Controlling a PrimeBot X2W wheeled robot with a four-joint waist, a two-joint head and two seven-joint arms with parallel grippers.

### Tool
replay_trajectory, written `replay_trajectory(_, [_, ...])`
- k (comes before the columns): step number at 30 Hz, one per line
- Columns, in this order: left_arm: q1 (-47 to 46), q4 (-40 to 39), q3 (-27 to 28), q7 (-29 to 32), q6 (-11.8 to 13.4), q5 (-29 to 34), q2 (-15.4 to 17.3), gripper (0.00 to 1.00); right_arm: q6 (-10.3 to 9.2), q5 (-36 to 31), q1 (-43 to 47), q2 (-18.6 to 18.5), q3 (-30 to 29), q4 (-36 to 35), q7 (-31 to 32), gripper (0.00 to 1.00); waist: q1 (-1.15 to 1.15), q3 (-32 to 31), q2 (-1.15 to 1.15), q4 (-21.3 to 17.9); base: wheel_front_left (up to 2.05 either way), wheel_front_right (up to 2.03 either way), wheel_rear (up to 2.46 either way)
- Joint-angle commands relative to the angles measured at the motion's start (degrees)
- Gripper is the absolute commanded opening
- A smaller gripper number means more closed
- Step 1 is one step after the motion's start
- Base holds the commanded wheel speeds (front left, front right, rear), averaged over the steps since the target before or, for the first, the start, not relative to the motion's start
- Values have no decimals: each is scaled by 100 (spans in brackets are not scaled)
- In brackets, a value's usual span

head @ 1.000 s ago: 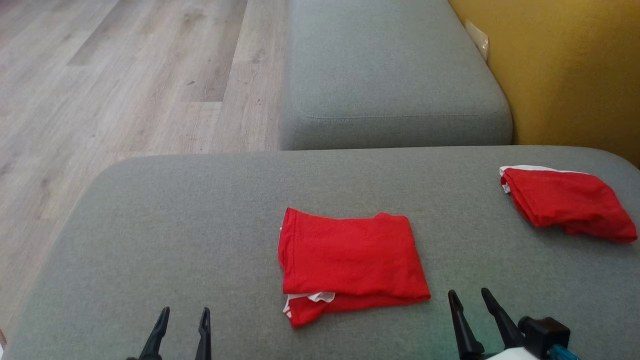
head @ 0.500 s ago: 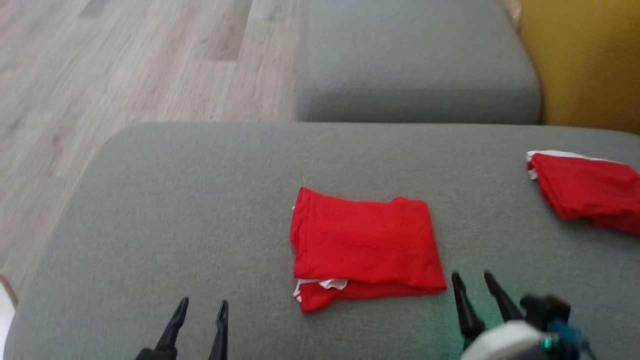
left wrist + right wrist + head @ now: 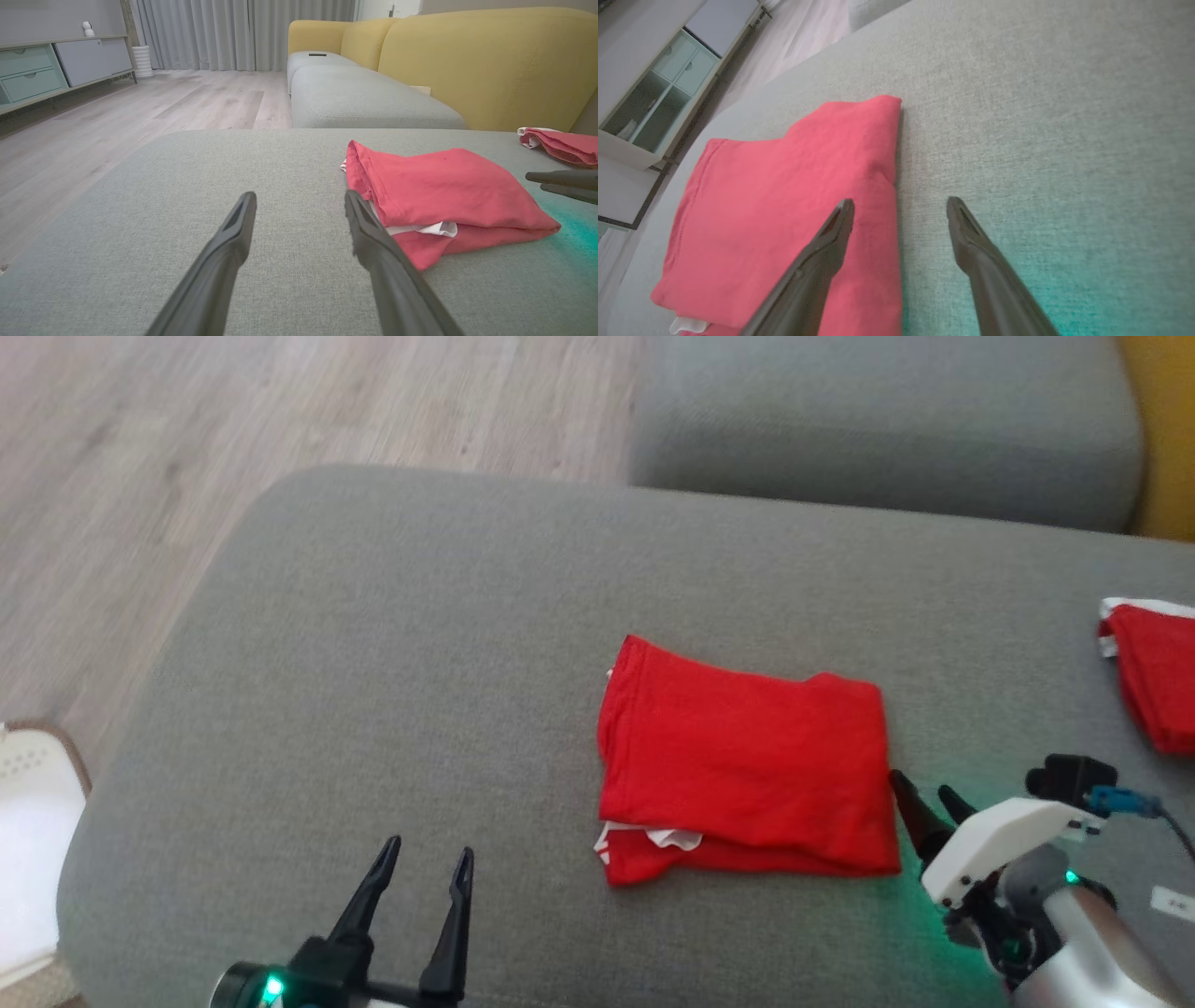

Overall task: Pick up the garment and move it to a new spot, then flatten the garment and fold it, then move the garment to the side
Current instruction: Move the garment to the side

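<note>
Head view: folded red garment (image 3: 742, 775) on sofa (image 3: 373, 663), right fingers (image 3: 911, 807) beside.

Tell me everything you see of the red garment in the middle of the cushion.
The red garment is thin, soft-looking fabric, folded into a rough rectangle of several layers, lying flat on the grey cushion. A stitched hem runs down its left edge; white trim peeks from between the layers at the near left corner. The open right claw sits at its right edge, one finger over the fabric; contact is unclear. The open left claw is apart from it.
</note>
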Motion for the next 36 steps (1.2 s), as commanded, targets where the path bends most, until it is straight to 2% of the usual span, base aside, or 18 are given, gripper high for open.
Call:
replay_trajectory(1, [-354,-178,112,-71,21,-25,-49,100,20,79,-321,-135,126,-90,28,100,-1,116,0,100,0,0,0])
replay_trajectory(8, [-427,-161,40,-71,65,-35,-49,100,20,426,-526,-235,466,71,143,100,-1,263,0,170,0,0,0])
replay_trajectory(9, [-442,-154,37,-71,66,-32,-49,100,20,455,-547,-238,527,111,160,95,-1,277,0,174,0,0,0])
replay_trajectory(10, [-461,-147,36,-71,65,-29,-49,100,20,472,-571,-248,573,166,162,75,-1,291,0,180,0,0,0])
replay_trajectory(12, [-508,-136,33,-71,68,-23,-49,100,20,504,-622,-271,645,255,122,11,-1,323,0,191,0,0,0])
replay_trajectory(13, [-533,-137,32,-71,76,-23,-49,100,20,520,-644,-292,680,288,102,0,-1,341,0,192,0,0,0])
replay_trajectory(17, [-569,-166,44,-71,136,-40,-49,100,20,529,-755,-521,794,292,-41,0,-1,403,0,104,0,0,0])
replay_trajectory(22, [-588,-182,21,-71,156,-95,-49,100,20,480,-1084,-1035,836,191,-146,0,-1,566,0,-147,0,0,0])
replay_trajectory(31, [-1046,-258,-96,-71,120,-141,-49,100,20,128,-2211,-2055,746,-71,91,0,-1,1265,0,-675,0,0,0])
replay_trajectory(36, [-1383,-256,-167,-71,56,-135,-49,100,20,-147,-2777,-2487,540,-164,260,0,-1,1681,0,-913,0,0,0])
